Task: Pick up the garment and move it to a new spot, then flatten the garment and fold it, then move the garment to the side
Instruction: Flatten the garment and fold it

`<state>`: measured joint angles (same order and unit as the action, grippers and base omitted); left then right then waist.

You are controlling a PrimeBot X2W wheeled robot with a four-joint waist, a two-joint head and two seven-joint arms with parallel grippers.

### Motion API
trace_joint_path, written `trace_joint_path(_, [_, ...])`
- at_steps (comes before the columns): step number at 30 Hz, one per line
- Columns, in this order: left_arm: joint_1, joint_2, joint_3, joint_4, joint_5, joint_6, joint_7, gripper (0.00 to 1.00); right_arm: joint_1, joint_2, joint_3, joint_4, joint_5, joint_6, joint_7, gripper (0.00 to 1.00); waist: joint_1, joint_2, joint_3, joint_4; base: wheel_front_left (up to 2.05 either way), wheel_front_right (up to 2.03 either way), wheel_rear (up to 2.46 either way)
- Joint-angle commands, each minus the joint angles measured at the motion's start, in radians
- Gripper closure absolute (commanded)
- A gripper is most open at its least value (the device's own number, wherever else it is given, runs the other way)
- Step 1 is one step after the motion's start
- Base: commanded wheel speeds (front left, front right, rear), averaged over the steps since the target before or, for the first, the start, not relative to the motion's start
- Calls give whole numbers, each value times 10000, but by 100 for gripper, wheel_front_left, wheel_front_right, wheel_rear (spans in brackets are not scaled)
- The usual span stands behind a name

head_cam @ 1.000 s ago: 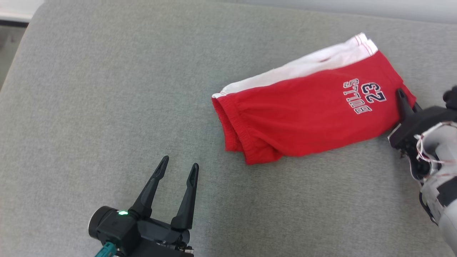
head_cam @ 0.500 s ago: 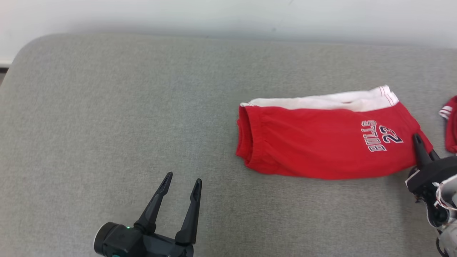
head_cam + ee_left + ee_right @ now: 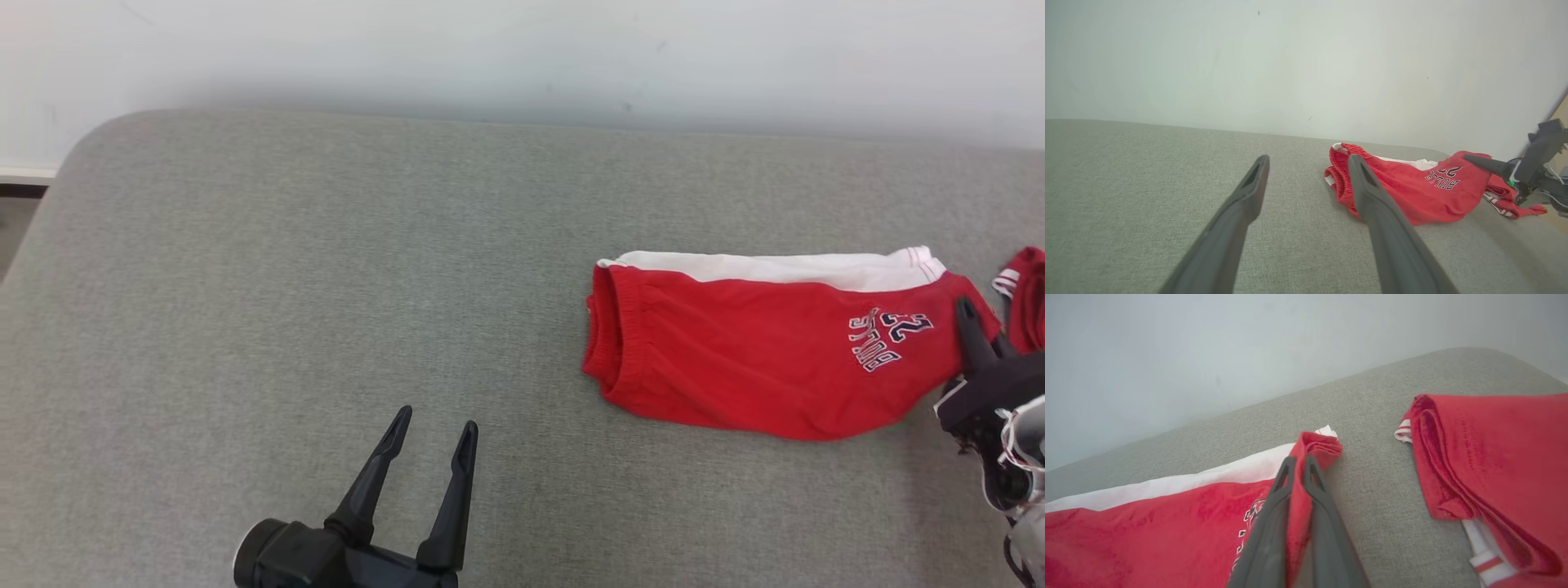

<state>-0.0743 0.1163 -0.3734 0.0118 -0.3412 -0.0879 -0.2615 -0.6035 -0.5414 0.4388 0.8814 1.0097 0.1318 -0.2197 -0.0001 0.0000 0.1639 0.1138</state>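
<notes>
Folding step, lifting one end: right hand (image 3: 1298, 462) pinches the hem of the folded red shorts (image 3: 735, 367) on the grey padded surface (image 3: 326, 286); left hand (image 3: 433, 420) spread, idle. Next: fold the held end back over the shorts, then release.

1. Head view: from high up, facing forward and down across the grey cushion (image 3: 326, 286) to the pale wall (image 3: 522, 49).
2. Left wrist view: low, along the left gripper (image 3: 1308, 160), red shorts (image 3: 1404, 192) farther off.
3. Right wrist view: close in on the right gripper (image 3: 1299, 460) at the shorts' edge.
4. Shared by all three: shorts, cushion, wall.
</notes>
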Motion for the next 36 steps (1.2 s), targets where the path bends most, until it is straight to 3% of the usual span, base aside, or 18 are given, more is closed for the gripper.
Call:
trace_joint_path(1, [131,-37,-3,16,-6,21,-18,0,-134,38,47,1,-85,-28,-22,100,1,0,-72,145,0,0,0])
trace_joint_path(17, [185,-155,-193,254,-192,129,-22,0,-1544,858,1400,-604,-1112,-28,265,100,1,0,-469,841,0,0,0])
trace_joint_path(27, [292,-181,-112,176,-244,152,-28,0,-1032,1311,2559,-2210,-1680,-28,208,100,1,0,-350,843,0,0,0])
trace_joint_path(36, [273,-167,-2,129,-220,112,-30,0,-183,1796,3466,-3098,-2278,-28,862,100,1,0,-294,757,0,0,0])
